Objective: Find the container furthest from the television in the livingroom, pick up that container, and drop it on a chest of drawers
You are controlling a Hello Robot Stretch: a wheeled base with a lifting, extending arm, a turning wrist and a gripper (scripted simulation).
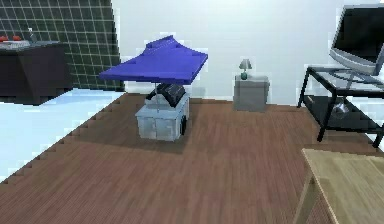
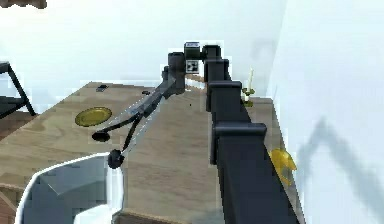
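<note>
White container [image 2: 60,190], cut off at the bottom edge, beside the dark arm [image 2: 235,140]; jaws' state and load indiscernible.

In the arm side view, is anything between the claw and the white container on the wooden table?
Nothing visible. The claw ends close by the rim of the white container. The yellow dish lies farther out on the tabletop, off that line.
</note>
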